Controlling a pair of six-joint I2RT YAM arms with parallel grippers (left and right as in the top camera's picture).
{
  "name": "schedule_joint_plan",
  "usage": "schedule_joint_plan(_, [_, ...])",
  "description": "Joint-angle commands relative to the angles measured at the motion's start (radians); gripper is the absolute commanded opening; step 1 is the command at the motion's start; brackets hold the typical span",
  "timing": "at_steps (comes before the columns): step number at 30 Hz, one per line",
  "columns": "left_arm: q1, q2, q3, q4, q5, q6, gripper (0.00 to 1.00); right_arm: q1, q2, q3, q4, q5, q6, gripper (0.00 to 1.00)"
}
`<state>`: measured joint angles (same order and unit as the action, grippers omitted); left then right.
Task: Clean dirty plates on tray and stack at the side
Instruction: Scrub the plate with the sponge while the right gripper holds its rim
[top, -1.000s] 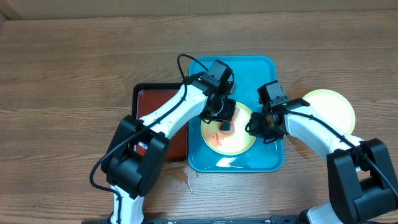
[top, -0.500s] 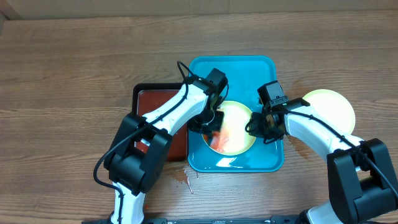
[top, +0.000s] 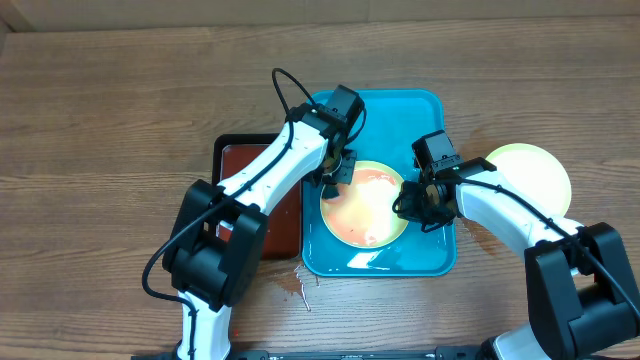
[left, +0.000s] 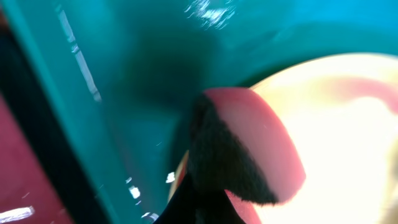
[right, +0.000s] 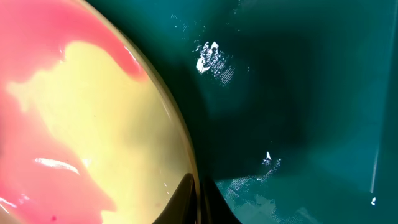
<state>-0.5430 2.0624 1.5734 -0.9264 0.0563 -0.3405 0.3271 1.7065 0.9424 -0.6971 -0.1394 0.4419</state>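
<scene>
Overhead: the left arm (top: 270, 180) reaches from the near edge across the black tray (top: 235, 160). The left gripper (top: 335, 172) is down at the upper-left rim of the plate (top: 370, 210). The right arm (top: 500, 205) is bent in from the right, with the right gripper (top: 410, 205) at the plate's right rim. The plate sits in the near half of the turquoise tray (top: 400, 97), and the far half is open. A second plate (top: 535, 175), yellow-green, lies on the table (top: 120, 120) just right of the tray, partly under the right arm. The tray plate has an orange-red film over the top and lower left, with a paler centre.

Left wrist: the jaws are clamped on a sponge (left: 236, 143) with a pink face and a dark scrub side. It presses at the plate's edge where the edge meets the tray floor. The tray wall runs close on the left, with red liquid from the black tray beyond it. The view is blurred.

Right wrist: the fingertips (right: 186, 208) are pinched together on the plate's rim. Bare wet tray floor is open to the right. The plate has a pink-red smear around a pale yellow patch.
</scene>
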Motion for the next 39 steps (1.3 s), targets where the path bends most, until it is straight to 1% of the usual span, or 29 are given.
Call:
schedule_joint_plan(1, [-0.002,0.021,0.019,0.001,0.104,0.004,0.04,-0.006,0.006,0.007,-0.004,0.048,0.000,0.04])
schedule_joint_plan(3, [-0.008,0.023,0.019,-0.014,0.124,0.005,0.04,-0.006,0.006,0.007,-0.004,0.048,0.000,0.04])
schedule_joint_plan(5, [-0.018,0.023,0.019,-0.030,0.129,0.013,0.25,-0.006,0.006,0.007,-0.002,0.048,0.000,0.04])
schedule_joint_plan(8, [-0.025,0.023,0.019,-0.047,0.128,0.028,0.50,-0.006,0.006,0.007,0.005,0.048,0.000,0.04])
schedule_joint_plan(9, [-0.025,0.023,0.019,-0.050,0.128,0.032,0.52,-0.006,0.006,0.007,0.006,0.048,0.000,0.04])
schedule_joint_plan(11, [-0.025,0.023,0.019,-0.049,0.126,0.039,0.53,-0.006,0.006,0.007,0.006,0.048,0.000,0.04])
schedule_joint_plan(15, [-0.027,0.026,0.018,-0.033,0.093,0.038,0.49,-0.006,0.006,0.007,0.005,0.048,0.000,0.04])
schedule_joint_plan(19, [-0.037,0.060,0.017,0.008,0.091,0.038,0.35,-0.006,0.006,0.007,0.007,0.048,0.000,0.04])
schedule_joint_plan(21, [-0.044,0.090,0.017,0.011,0.094,0.038,0.30,-0.006,0.006,0.007,0.006,0.048,0.000,0.04])
schedule_joint_plan(22, [-0.045,0.101,0.019,0.007,0.099,0.039,0.24,-0.006,0.006,0.007,0.005,0.048,0.000,0.04])
schedule_joint_plan(24, [-0.042,0.105,0.032,-0.010,0.098,0.039,0.04,-0.006,0.006,0.007,0.001,0.048,0.000,0.04])
schedule_joint_plan(28, [-0.030,0.101,0.077,-0.060,0.092,0.039,0.04,-0.006,0.006,0.007,0.000,0.048,0.000,0.04])
schedule_joint_plan(31, [-0.032,0.101,0.092,-0.120,0.082,0.081,0.04,-0.006,0.006,0.007,0.000,0.048,0.000,0.04])
schedule_joint_plan(35, [-0.050,0.109,0.086,-0.218,-0.076,0.079,0.04,-0.006,0.007,0.007,0.000,0.048,0.000,0.04])
schedule_joint_plan(37, [-0.056,0.113,0.077,-0.225,-0.141,0.064,0.04,-0.006,0.006,0.007,0.001,0.048,0.000,0.04])
schedule_joint_plan(39, [-0.056,0.117,0.076,-0.214,-0.164,0.050,0.04,-0.006,0.006,0.007,0.001,0.048,0.000,0.04])
